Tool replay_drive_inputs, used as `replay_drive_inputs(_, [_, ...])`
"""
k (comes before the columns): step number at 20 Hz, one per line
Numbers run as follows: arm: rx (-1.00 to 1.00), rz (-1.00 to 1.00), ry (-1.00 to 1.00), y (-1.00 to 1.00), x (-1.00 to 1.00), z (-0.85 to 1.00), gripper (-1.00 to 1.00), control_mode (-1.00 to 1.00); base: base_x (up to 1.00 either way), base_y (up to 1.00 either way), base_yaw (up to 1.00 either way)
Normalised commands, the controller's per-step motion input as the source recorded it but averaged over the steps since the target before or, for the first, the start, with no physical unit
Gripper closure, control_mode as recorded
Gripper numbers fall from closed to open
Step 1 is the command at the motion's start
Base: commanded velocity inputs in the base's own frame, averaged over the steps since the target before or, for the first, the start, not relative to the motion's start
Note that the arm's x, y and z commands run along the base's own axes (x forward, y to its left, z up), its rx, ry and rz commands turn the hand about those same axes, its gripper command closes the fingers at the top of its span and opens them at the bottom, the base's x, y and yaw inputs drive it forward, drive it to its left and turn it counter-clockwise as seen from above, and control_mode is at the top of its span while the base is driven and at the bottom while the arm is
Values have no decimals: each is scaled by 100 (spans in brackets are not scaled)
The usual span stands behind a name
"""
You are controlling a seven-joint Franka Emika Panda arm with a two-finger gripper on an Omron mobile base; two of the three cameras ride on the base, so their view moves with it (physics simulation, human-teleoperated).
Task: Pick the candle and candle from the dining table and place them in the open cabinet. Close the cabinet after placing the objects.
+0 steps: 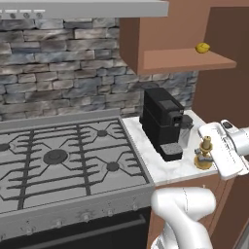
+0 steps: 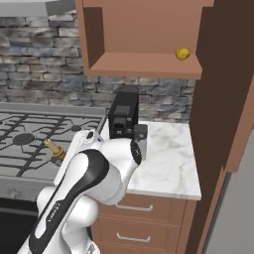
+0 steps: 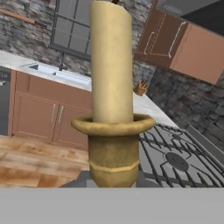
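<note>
My gripper is shut on the tall brass candlestick and holds it above the marble counter's front edge, right of the coffee machine. In the right base view the candlestick sticks out left of my arm, over the stove. The hand view shows its yellow candle close up, rising from the brass cup, which hides my fingertips. The second yellow candle sits on the floor of the open wall cabinet, near its right end. The dining table is out of view.
A black coffee machine stands on the marble counter under the cabinet. A gas stove lies to the left, with a stone wall behind. A tall brown panel rises at the counter's right. Brown drawers are below.
</note>
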Motion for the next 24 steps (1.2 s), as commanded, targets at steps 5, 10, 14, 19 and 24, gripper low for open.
replay_drive_inputs(5, [0,0,0,0,0,0,100,100,38,0,11])
replay_drive_inputs(10, [0,0,0,0,0,0,100,100,36,0,15])
replay_drive_inputs(14, [0,0,0,0,0,0,100,100,29,0,6])
replay_drive_inputs(19, [0,0,0,0,0,0,100,100,30,0,1])
replay_drive_inputs(24, [0,0,0,0,0,0,100,100,31,-6,21])
